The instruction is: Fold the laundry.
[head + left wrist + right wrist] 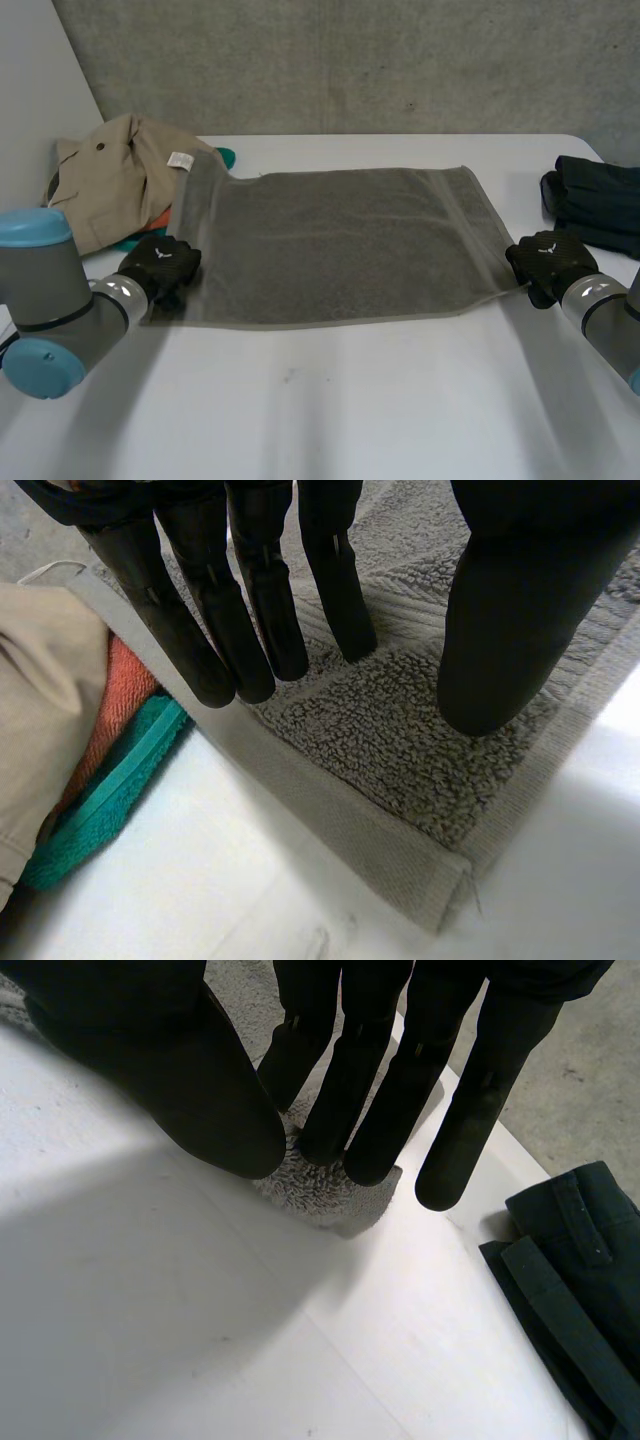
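Now — towel [340, 240] flat; left hand [160, 265], right hand [550, 262] at near corners.

Left hand [160, 262], right hand [548, 258]: fingers curled.

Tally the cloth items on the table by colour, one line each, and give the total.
Grey towel: 1
Beige garment: 1
Orange cloth: 1
Teal cloth: 1
Dark garment: 1
Total: 5
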Robot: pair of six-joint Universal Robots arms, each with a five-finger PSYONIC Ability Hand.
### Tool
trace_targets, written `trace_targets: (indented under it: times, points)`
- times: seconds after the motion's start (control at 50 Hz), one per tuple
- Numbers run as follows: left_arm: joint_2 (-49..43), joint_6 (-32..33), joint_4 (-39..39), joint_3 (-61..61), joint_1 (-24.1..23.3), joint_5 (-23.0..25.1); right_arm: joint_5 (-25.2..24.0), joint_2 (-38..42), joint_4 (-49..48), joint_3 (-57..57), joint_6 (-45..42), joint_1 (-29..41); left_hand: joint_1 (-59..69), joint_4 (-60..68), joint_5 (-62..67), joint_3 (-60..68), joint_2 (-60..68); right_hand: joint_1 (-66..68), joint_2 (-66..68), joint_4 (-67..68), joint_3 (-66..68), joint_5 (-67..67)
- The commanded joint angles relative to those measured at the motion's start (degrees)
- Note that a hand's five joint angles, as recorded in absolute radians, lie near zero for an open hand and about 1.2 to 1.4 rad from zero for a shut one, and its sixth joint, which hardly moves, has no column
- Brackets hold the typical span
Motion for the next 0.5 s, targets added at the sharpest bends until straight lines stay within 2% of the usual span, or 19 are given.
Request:
trace_targets:
  times: [0.02, 0.18, 0.28, 0.36, 0.38, 0.42, 0.46, 0.5]
  points:
    - [-1.70, 0.46, 0.10, 1.16, -0.70, -0.23, 0.17, -0.15, 0.00, 0.05, -0.08, -0.10, 33.87, 34.91, 35.06, 34.98, 34.95, 15.01, 12.67, 11.33, 11.87, 11.70]
    - [5.32, 1.16, 0.28, -4.45, -0.61, 0.56, -0.01, -3.04, 2.10, -0.12, 0.53, -0.98, 33.92, 34.96, 35.12, 35.03, 35.01, 15.01, 12.67, 11.33, 11.87, 11.70]
    - [11.12, 1.51, -1.39, -9.55, 0.97, 1.96, -2.11, -6.38, 8.51, -0.74, -0.43, -2.47, 33.92, 34.96, 35.12, 35.03, 35.01, 15.01, 12.67, 11.33, 11.87, 11.70]
    - [17.27, 3.79, -7.62, -13.68, 2.46, 2.41, -6.59, -10.16, 20.62, -1.09, -8.06, -4.93, 33.92, 34.96, 35.12, 35.03, 35.01, 15.01, 12.67, 11.33, 11.87, 11.70]
    - [19.98, 5.37, -10.94, -15.00, 3.16, 2.23, -8.17, -11.65, 27.35, -0.83, -13.82, -6.67, 33.92, 34.96, 35.12, 35.03, 35.01, 15.01, 12.67, 11.33, 11.87, 11.70]
    - [22.28, 7.04, -14.73, -16.32, 3.96, 2.41, -9.58, -12.89, 34.68, -0.56, -20.70, -8.27, 33.92, 34.96, 35.12, 35.03, 35.01, 15.01, 12.67, 11.33, 11.87, 11.70]
    - [25.00, 8.88, -21.04, -17.81, 4.66, 2.67, -10.29, -14.46, 44.50, 0.14, -31.30, -10.63, 33.92, 34.96, 35.12, 35.03, 35.01, 15.01, 12.67, 11.33, 11.87, 11.70]
    - [25.89, 10.12, -24.93, -18.35, 4.75, 3.02, -10.29, -15.09, 50.33, 0.58, -37.67, -12.05, 33.92, 34.96, 35.12, 35.03, 35.01, 15.01, 12.67, 11.33, 11.87, 11.70]
